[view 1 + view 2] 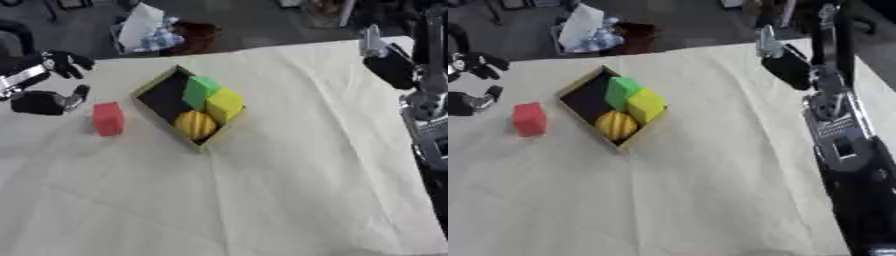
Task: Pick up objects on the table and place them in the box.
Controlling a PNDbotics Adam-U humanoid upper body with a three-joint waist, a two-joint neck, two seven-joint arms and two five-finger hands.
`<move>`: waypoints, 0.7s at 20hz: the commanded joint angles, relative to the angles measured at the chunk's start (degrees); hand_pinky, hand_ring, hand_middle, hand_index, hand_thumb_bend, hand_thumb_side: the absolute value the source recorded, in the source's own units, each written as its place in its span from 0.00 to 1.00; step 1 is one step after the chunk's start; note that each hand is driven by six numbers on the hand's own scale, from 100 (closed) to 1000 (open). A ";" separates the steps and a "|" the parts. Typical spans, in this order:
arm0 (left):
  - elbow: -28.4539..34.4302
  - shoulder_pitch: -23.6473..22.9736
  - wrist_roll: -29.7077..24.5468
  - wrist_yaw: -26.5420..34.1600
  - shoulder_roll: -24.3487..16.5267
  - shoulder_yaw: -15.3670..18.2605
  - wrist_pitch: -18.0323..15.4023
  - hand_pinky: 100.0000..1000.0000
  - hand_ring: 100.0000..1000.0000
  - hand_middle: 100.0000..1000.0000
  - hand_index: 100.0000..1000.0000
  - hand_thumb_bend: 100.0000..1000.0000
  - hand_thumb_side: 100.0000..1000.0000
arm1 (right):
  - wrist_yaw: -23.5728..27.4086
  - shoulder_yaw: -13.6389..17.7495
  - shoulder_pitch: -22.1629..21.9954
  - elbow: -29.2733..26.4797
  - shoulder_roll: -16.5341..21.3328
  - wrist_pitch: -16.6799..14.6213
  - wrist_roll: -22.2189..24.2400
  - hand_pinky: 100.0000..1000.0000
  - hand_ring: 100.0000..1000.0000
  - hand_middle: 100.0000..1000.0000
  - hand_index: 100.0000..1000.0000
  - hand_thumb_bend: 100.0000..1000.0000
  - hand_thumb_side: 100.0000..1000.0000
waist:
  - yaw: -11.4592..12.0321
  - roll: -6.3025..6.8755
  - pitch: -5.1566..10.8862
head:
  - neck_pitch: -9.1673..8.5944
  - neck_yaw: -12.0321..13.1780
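Red block (108, 118) stands near the bench's left edge beside the box (156, 85); the left robot hand (59, 80), fingers released, should straddle it squarely before clenching.

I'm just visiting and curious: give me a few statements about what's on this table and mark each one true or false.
1. The red block lies inside the box. False: it stands on the cloth outside the box, on the box's left.
2. A green block, a yellow block and a round orange object are in the box. True.
3. The left hand holds the red block. False: it is apart from the block, up and to its left, holding nothing.
4. The right hand is over the table's far right part, away from the box. True.
5. The box is full to the brim. False: a dark bare part shows at its far left side.
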State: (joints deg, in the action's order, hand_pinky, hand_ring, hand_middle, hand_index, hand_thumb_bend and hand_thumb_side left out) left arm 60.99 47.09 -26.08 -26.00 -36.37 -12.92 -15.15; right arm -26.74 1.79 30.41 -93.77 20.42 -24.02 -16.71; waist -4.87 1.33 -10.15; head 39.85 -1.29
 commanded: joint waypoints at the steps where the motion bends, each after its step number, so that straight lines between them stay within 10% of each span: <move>1: -4.24 2.51 1.28 -3.06 0.64 -0.75 2.27 0.77 0.75 0.79 0.91 0.00 0.39 | 3.35 1.94 -0.93 -3.97 1.34 3.02 0.99 0.74 0.63 0.75 0.93 0.00 0.51 | -0.20 0.78 1.98 | 0.39 1.83; 14: -16.08 4.39 6.83 -16.35 6.41 0.53 1.42 0.78 0.76 0.80 0.90 0.00 0.41 | 16.63 4.41 -3.51 -8.54 1.46 8.76 8.63 0.74 0.63 0.74 0.94 0.00 0.58 | -1.22 1.43 2.28 | 0.09 7.24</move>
State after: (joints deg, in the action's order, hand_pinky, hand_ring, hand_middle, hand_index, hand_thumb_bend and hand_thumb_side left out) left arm 44.94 50.03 -19.76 -40.98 -29.21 -13.32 -13.45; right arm -11.72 5.53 26.23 -100.88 20.43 -15.42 -8.79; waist -6.01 2.06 -9.64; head 40.23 5.62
